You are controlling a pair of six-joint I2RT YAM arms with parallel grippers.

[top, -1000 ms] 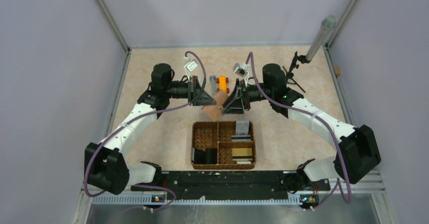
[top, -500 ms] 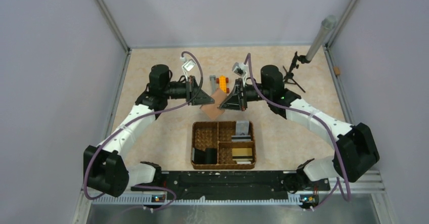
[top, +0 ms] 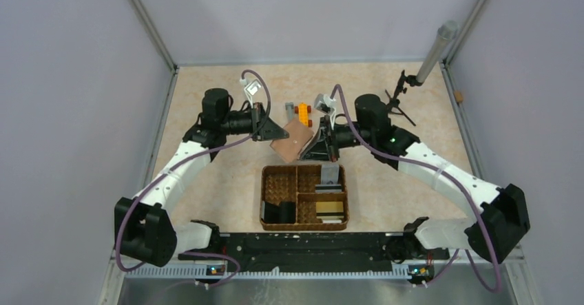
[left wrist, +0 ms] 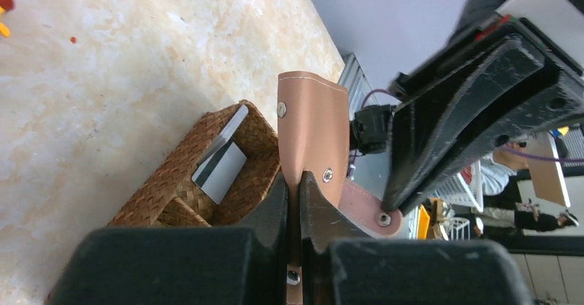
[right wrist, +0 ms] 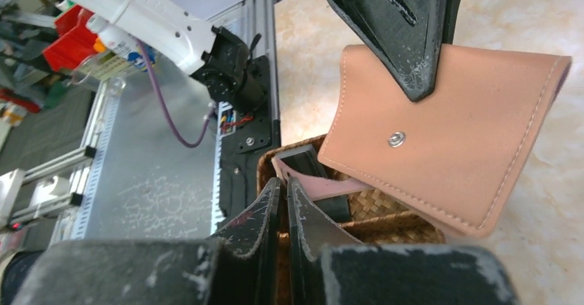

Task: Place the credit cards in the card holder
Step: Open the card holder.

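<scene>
The brown card holder (top: 290,142) hangs in the air just behind the woven basket (top: 278,181), held between both grippers. My left gripper (top: 270,134) is shut on its body edge (left wrist: 311,133). My right gripper (top: 315,150) is shut on its pinkish flap (right wrist: 344,183), which ends in a snap tab (left wrist: 381,215). The body with its round snap shows in the right wrist view (right wrist: 447,146). The credit cards lie in the basket: a grey one with a black stripe (top: 329,175) (left wrist: 220,167), a gold one (top: 330,196) and a white one (top: 331,213).
A black block (top: 279,212) stands in the basket's near-left compartment. An orange toy (top: 302,113) and a small grey piece (top: 289,107) lie behind the grippers. A small black tripod (top: 399,102) and a grey pole (top: 435,50) stand at the back right.
My right gripper has closed and moved a little nearer the basket, pulling the flap away from the holder's body. My left gripper has drawn back a little to the left, so the holder is spread wider.
</scene>
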